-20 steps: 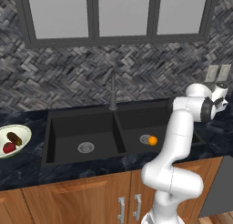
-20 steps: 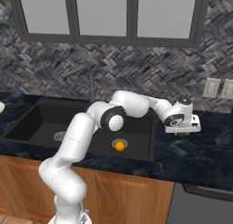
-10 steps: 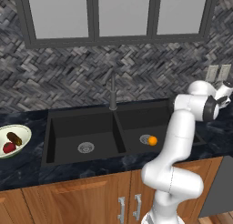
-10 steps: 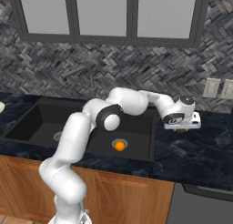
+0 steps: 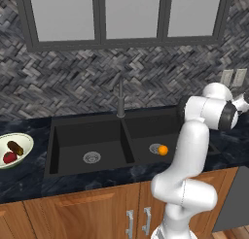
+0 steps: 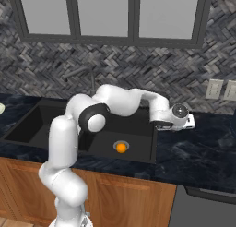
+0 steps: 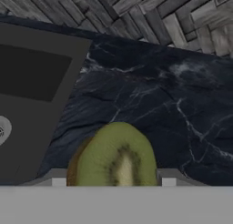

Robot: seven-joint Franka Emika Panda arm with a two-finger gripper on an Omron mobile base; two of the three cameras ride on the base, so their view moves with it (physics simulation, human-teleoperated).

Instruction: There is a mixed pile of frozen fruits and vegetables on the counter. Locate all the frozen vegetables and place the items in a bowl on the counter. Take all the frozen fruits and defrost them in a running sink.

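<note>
The bowl [image 5: 19, 145] at left holds a red round item [image 5: 9, 157] and a brown oblong [image 5: 15, 147], an orange ball [image 5: 163, 149] sits in the sink [image 5: 68, 136], and the jaws grip a kiwi half [image 7: 113, 158].

Orange ball [image 5: 163, 149]; green kiwi half [image 7: 112, 155]; blue-black marbled counter [image 7: 150, 100].

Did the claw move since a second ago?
Yes. In the right base view the claw has slid left, toward the sink. The orange ball sits in the sink.
</note>
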